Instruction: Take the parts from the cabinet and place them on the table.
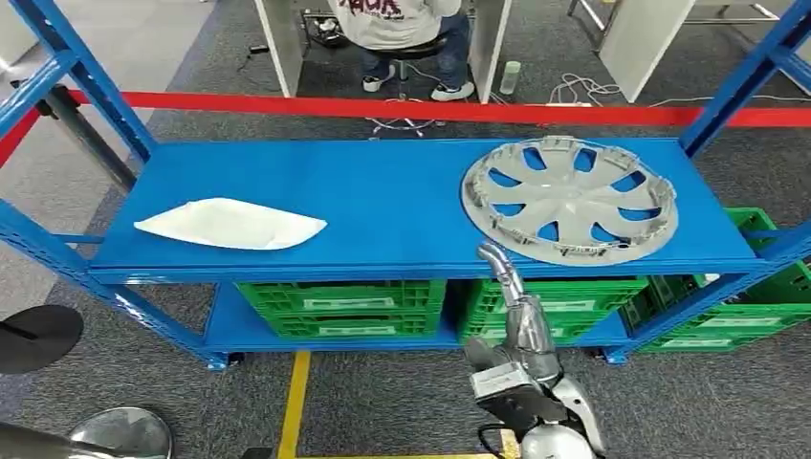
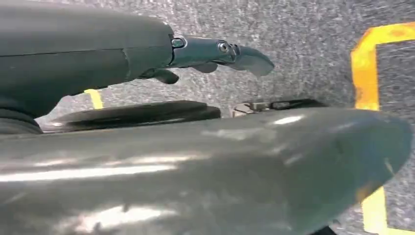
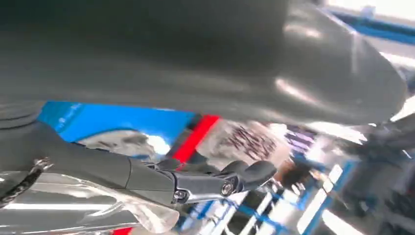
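A grey wheel cover [image 1: 570,199] lies flat on the right half of the blue shelf [image 1: 392,201]. A white, flat, leaf-shaped part [image 1: 230,224] lies on the left half. My right hand [image 1: 505,275] is raised in front of the shelf's front edge, just below the near left rim of the wheel cover, with its fingers stretched up and nothing in them. In the right wrist view its dark fingers [image 3: 220,181] point toward the shelf. My left hand [image 2: 220,54] hangs over the grey carpet with its fingers straight, holding nothing.
Green crates [image 1: 344,306] fill the lower shelf, with more at the right [image 1: 746,316]. Blue uprights stand at the shelf's corners. A red tape [image 1: 430,110] runs behind the shelf, and a person [image 1: 402,29] sits beyond it. A yellow floor line [image 1: 295,402] runs toward me.
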`<state>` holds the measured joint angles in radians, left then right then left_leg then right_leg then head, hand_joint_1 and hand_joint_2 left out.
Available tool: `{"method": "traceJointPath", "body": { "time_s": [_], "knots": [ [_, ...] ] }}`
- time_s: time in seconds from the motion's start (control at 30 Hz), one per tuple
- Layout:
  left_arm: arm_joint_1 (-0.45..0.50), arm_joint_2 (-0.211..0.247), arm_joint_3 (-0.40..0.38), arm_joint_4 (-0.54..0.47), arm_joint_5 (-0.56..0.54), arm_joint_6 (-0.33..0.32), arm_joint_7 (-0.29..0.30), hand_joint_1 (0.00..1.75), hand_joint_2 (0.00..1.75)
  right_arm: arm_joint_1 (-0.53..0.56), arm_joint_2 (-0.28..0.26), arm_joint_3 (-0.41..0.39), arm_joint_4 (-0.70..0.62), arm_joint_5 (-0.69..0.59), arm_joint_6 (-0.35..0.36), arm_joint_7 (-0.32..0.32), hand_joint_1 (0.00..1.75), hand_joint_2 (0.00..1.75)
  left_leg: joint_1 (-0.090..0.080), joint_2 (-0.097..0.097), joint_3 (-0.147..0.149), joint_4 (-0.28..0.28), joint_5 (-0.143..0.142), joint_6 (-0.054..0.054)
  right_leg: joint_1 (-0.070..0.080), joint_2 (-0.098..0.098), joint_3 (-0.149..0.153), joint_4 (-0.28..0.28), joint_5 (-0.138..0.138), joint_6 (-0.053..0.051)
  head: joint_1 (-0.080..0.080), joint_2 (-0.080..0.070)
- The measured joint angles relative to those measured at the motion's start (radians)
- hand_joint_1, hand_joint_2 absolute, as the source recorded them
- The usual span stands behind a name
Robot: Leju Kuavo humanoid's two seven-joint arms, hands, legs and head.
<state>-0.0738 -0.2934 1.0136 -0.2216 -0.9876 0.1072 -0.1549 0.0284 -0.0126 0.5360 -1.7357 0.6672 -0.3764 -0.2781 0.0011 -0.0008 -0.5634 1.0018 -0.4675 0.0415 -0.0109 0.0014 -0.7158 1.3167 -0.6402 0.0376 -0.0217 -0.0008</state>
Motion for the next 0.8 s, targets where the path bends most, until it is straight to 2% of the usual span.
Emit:
{"method": "traceJointPath", "body": {
  "time_s": [0.03, 0.07, 0.1, 0.13, 0.17, 0.2, 0.23, 0.3, 0.33, 0.37, 0.4, 0.47, 0.5, 0.53, 0.57, 0.63, 0.67, 0.7, 0.73, 0.8],
  "knots": [
    [0.000, -0.002, 0.000, 0.000, 0.000, -0.003, 0.005, 0.00, 0.00, -0.011, -0.008, -0.005, 0.011, 0.004, 0.025, 0.013, 0.00, 0.00, 0.000, 0.000, 0.001, 0.000, -0.001, 0.000, -0.001, 0.000, -0.005, -0.004, 0.020, 0.001, -0.001, 0.000],
    [0.000, -0.003, 0.000, 0.000, 0.000, -0.006, 0.008, 0.00, 0.00, -0.024, -0.012, -0.008, 0.022, 0.007, 0.047, 0.025, 0.00, 0.00, 0.000, -0.001, 0.002, 0.000, -0.001, 0.000, -0.001, 0.000, 0.005, -0.030, 0.045, 0.002, 0.000, 0.000],
    [0.000, -0.005, -0.001, 0.000, 0.000, -0.009, 0.010, 0.00, 0.00, -0.057, -0.017, -0.011, 0.042, 0.010, 0.072, 0.037, 0.00, 0.00, 0.001, -0.002, 0.005, 0.002, -0.003, -0.002, -0.003, -0.001, 0.051, -0.136, 0.114, 0.002, 0.000, 0.000],
    [0.000, -0.006, -0.004, 0.000, 0.000, -0.017, 0.010, 0.00, 0.00, -0.079, -0.023, -0.014, 0.066, 0.014, 0.090, 0.046, 0.00, 0.00, 0.002, -0.002, 0.008, 0.003, -0.006, -0.006, -0.006, -0.002, 0.096, -0.230, 0.160, 0.003, 0.000, 0.000],
    [0.001, -0.006, -0.005, 0.000, 0.000, -0.019, 0.010, 0.00, 0.00, -0.105, -0.026, -0.015, 0.085, 0.016, 0.103, 0.051, 0.00, 0.00, 0.001, -0.002, 0.008, 0.006, -0.010, -0.012, -0.007, -0.002, 0.123, -0.288, 0.163, 0.003, 0.001, 0.000],
    [0.000, -0.005, -0.005, 0.000, 0.000, -0.021, 0.010, 0.00, 0.00, -0.143, -0.026, -0.014, 0.118, 0.023, 0.121, 0.058, 0.00, 0.00, -0.008, -0.002, -0.001, 0.017, -0.014, -0.018, -0.005, 0.002, 0.136, -0.304, 0.155, -0.004, 0.007, 0.000],
    [0.001, -0.005, -0.005, 0.000, -0.001, -0.024, 0.010, 0.00, 0.00, -0.166, -0.027, -0.014, 0.143, 0.027, 0.132, 0.067, 0.00, 0.00, -0.008, -0.002, -0.004, 0.015, -0.011, -0.021, -0.005, 0.004, 0.133, -0.297, 0.157, -0.012, 0.003, 0.000],
    [0.001, -0.004, -0.006, 0.000, -0.008, -0.027, 0.011, 0.00, 0.00, -0.220, -0.028, -0.014, 0.203, 0.034, 0.162, 0.088, 0.00, 0.00, -0.006, -0.001, -0.003, 0.015, -0.009, -0.025, -0.001, 0.006, 0.129, -0.296, 0.158, -0.020, 0.004, 0.000],
    [0.000, -0.003, -0.007, 0.000, -0.010, -0.028, 0.011, 0.00, 0.00, -0.246, -0.029, -0.014, 0.228, 0.033, 0.178, 0.098, 0.00, 0.00, -0.005, -0.002, -0.003, 0.019, -0.014, -0.028, -0.007, 0.006, 0.130, -0.299, 0.161, -0.027, 0.003, 0.000],
    [0.000, -0.002, -0.007, 0.000, -0.012, -0.030, 0.012, 0.00, 0.00, -0.287, -0.029, -0.013, 0.271, 0.030, 0.196, 0.112, 0.00, 0.00, -0.004, -0.002, -0.011, 0.039, -0.034, -0.037, -0.009, 0.005, 0.132, -0.300, 0.162, -0.032, 0.000, 0.000],
    [0.000, -0.002, -0.007, 0.000, -0.015, -0.031, 0.012, 0.00, 0.00, -0.312, -0.029, -0.013, 0.300, 0.028, 0.200, 0.119, 0.00, 0.00, -0.002, -0.002, -0.035, 0.090, -0.065, -0.044, -0.009, 0.004, 0.132, -0.300, 0.161, -0.038, -0.007, 0.000],
    [0.001, -0.001, -0.007, 0.000, -0.015, -0.032, 0.013, 0.00, 0.00, -0.359, -0.029, -0.017, 0.371, 0.039, 0.190, 0.148, 0.00, 0.00, 0.001, -0.002, -0.115, 0.257, -0.133, -0.051, -0.008, 0.002, 0.132, -0.300, 0.160, -0.040, -0.006, 0.000],
    [0.002, -0.001, -0.007, 0.000, -0.016, -0.034, 0.013, 0.00, 0.00, -0.373, -0.029, -0.018, 0.400, 0.052, 0.176, 0.154, 0.00, 0.00, 0.001, -0.002, -0.144, 0.310, -0.144, -0.052, -0.007, 0.000, 0.132, -0.300, 0.159, -0.041, -0.006, 0.000],
    [0.003, -0.001, -0.007, 0.000, -0.018, -0.035, 0.013, 0.00, 0.00, -0.392, -0.029, -0.021, 0.434, 0.073, 0.152, 0.155, 0.00, 0.00, 0.001, -0.002, -0.153, 0.319, -0.131, -0.051, -0.007, 0.000, 0.133, -0.299, 0.159, -0.042, -0.005, 0.000],
    [0.003, 0.000, -0.007, 0.000, -0.019, -0.037, 0.013, 0.00, 0.00, -0.415, -0.029, -0.024, 0.469, 0.095, 0.128, 0.155, 0.00, 0.00, 0.001, -0.002, -0.142, 0.288, -0.097, -0.047, -0.006, 0.001, 0.134, -0.299, 0.159, -0.042, -0.007, 0.000],
    [0.002, 0.000, -0.007, 0.000, -0.026, -0.037, 0.010, 0.00, 0.00, -0.452, -0.029, -0.037, 0.531, 0.133, 0.082, 0.155, 0.00, 0.00, -0.001, -0.002, -0.079, 0.134, 0.001, -0.032, -0.003, 0.003, 0.140, -0.299, 0.157, -0.041, -0.006, 0.000],
    [0.003, 0.000, -0.007, 0.000, -0.027, -0.037, 0.008, 0.00, 0.00, -0.468, -0.029, -0.043, 0.552, 0.150, 0.057, 0.148, 0.00, 0.00, -0.005, -0.002, -0.049, 0.058, 0.033, -0.021, -0.004, 0.003, 0.141, -0.300, 0.155, -0.039, -0.005, 0.000],
    [0.002, 0.002, -0.007, 0.000, -0.029, -0.037, 0.008, 0.00, 0.00, -0.486, -0.029, -0.049, 0.581, 0.165, 0.042, 0.140, 0.00, 0.00, -0.008, -0.001, -0.040, 0.047, 0.020, -0.017, 0.002, 0.003, 0.138, -0.300, 0.155, -0.036, -0.004, 0.000],
    [0.002, 0.002, -0.007, 0.000, -0.031, -0.037, 0.007, 0.00, 0.00, -0.500, -0.029, -0.054, 0.607, 0.173, 0.043, 0.140, 0.00, 0.00, -0.010, -0.001, -0.035, 0.029, 0.016, -0.014, 0.001, 0.005, 0.135, -0.299, 0.156, -0.031, -0.007, 0.000],
    [0.002, 0.002, -0.008, 0.000, -0.035, -0.039, 0.004, 0.00, 0.00, -0.527, -0.029, -0.069, 0.661, 0.188, 0.074, 0.167, 0.00, 0.00, -0.012, -0.002, -0.038, 0.027, 0.012, -0.012, -0.002, 0.002, 0.132, -0.303, 0.160, -0.021, -0.005, 0.000]
  ]
}}
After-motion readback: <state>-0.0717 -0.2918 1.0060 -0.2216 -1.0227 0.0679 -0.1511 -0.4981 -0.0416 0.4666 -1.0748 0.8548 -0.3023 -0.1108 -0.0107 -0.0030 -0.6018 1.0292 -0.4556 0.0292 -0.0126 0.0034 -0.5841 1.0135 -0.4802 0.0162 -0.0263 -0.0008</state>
